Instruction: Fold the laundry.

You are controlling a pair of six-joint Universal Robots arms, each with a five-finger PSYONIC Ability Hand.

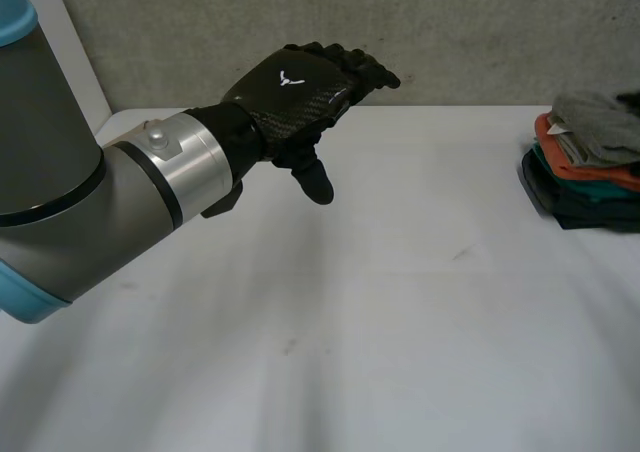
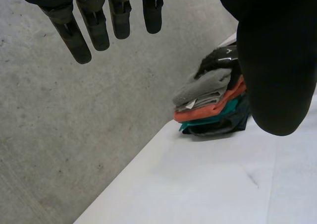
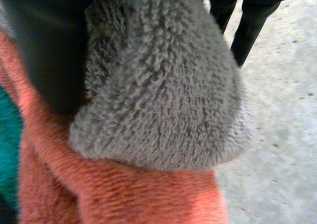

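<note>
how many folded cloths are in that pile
4, stacked at the right edge of the table: grey cloth on top, orange cloth under it, teal cloth next, dark cloth at the bottom. More may be hidden between them.

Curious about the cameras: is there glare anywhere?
Head view: the white table is softly lit, with only a faint sheen on the left hand. Left wrist view: the clothes stack is evenly lit. Right wrist view: the grey cloth shows no glare.

Laundry stack (image 1: pixel 588 160) on table's (image 1: pixel 400 312) right edge
</note>
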